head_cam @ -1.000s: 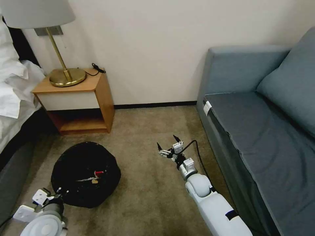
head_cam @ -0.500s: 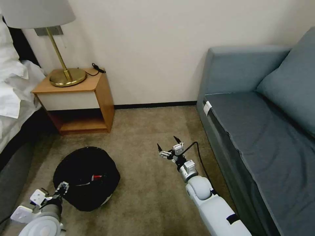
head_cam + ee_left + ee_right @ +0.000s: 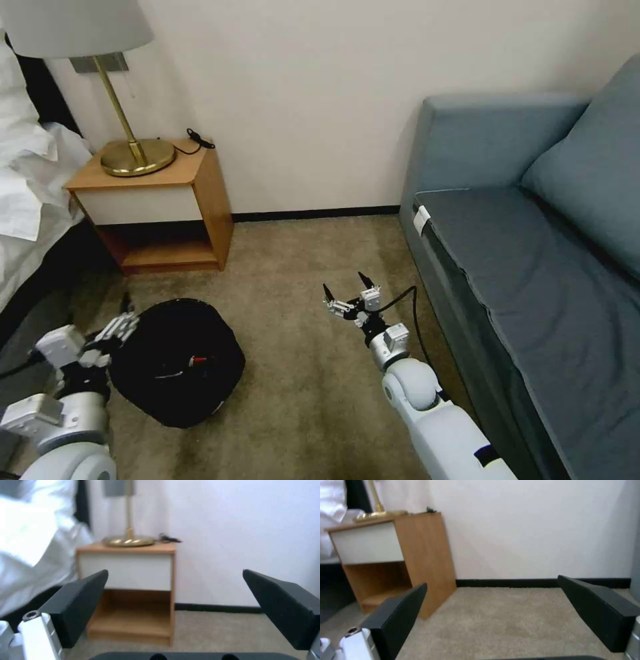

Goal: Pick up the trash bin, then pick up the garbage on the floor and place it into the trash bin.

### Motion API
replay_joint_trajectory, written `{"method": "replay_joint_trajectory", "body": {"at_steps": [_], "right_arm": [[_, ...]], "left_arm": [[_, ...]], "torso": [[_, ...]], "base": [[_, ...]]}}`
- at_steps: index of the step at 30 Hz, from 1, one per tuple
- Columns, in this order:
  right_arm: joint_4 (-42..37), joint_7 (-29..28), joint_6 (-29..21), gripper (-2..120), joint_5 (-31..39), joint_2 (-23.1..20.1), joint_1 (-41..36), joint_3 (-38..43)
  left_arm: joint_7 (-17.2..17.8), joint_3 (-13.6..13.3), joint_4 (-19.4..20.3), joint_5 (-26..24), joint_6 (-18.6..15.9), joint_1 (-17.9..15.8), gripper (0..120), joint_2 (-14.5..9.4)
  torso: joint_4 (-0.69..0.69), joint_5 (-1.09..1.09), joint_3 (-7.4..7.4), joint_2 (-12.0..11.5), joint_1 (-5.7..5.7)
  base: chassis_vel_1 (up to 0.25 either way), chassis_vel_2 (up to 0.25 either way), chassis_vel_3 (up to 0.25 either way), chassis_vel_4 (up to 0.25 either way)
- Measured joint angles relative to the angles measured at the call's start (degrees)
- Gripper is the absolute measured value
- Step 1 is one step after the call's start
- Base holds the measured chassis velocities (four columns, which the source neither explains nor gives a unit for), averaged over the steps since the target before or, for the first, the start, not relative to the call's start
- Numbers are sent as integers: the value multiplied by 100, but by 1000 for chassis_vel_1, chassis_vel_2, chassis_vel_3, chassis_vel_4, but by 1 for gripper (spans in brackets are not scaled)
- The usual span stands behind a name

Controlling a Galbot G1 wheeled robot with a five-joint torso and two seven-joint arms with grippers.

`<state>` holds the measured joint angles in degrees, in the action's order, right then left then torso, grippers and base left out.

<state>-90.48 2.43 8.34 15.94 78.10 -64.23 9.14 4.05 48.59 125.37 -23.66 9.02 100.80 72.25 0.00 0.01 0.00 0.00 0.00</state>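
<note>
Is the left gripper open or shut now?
Open: the left gripper has its dark fingers spread wide apart, nothing between them, beside the trash bin.

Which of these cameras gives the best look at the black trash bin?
The head view: the trash bin sits whole on the carpet, beside the open left gripper. The left wrist view and the right wrist view look past it toward the nightstand.

I see a plain white wall (image 3: 320, 100) with a dark baseboard (image 3: 313, 214) above tan carpet (image 3: 300, 267). A wooden nightstand (image 3: 160, 207) carries a brass lamp (image 3: 133, 157) at its top's back edge; a blue-grey sofa (image 3: 533, 220) stands opposite, white bedding (image 3: 27, 187) beside the nightstand.
</note>
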Motion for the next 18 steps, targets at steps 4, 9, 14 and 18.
{"method": "replay_joint_trajectory", "body": {"at_steps": [4, 9, 14, 18], "right_arm": [[-211, -12, -39, 100, 244, 10, -105, 117], [-393, 87, 15, 100, 398, 30, -274, 272], [-457, 73, -29, 100, 527, 129, -376, 403], [-465, 14, -70, 100, 576, 188, -395, 445]], "left_arm": [[-254, -102, -203, 258, 249, -44, 100, 7], [-435, -152, -372, 332, 400, -113, 100, 47], [-434, -226, -493, 321, 378, -280, 100, 109], [-417, -245, -578, 311, 336, -349, 100, 125]], "torso": [[0, -1, 0, 0, 0], [0, -1, 0, 0, 0], [0, -1, 0, 0, 0], [0, -1, 0, 0, 0]], "base": [[0, 0, 0, 0], [0, 0, 0, 0], [0, 0, 0, 0], [0, 0, 0, 0]]}}
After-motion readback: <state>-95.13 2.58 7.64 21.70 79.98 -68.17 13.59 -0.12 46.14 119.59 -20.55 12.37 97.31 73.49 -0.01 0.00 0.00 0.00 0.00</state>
